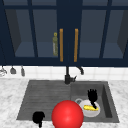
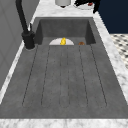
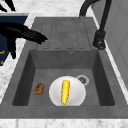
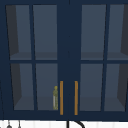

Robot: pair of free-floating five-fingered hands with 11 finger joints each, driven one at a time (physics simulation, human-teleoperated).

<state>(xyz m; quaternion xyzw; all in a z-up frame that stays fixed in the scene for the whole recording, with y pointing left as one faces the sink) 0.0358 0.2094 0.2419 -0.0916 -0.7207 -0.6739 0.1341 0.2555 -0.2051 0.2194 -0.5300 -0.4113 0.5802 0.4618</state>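
Our right hand [image 1: 92, 95] hangs with straight, spread fingers, holding nothing, high up by the sink's front edge, short of the round white plate [image 1: 96, 112]. The yellow corn cob [image 1: 90, 108] lies on that plate, untouched. Our left hand [image 1: 38, 117] floats well left of the plate, looking curled and empty.

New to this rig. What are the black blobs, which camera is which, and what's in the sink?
The black shapes are the robot: two free-floating hands in a simulated kitchen, with no arms or body. There are four fixed cameras: one faces the sink from the front, one looks along it from each side, and one looks at the wall cabinet above.

In the front view, the right hand hangs high up by the sink's front edge, fingers spread and straight, short of a white plate. A corn cob lies on that plate; a small brown item lies beside it on the basin floor. The left hand sits low at the sink's front edge with fingers curled, holding nothing I can see. A big red ball is between the hands. A black faucet stands behind, and a bottle stands inside the cabinet.
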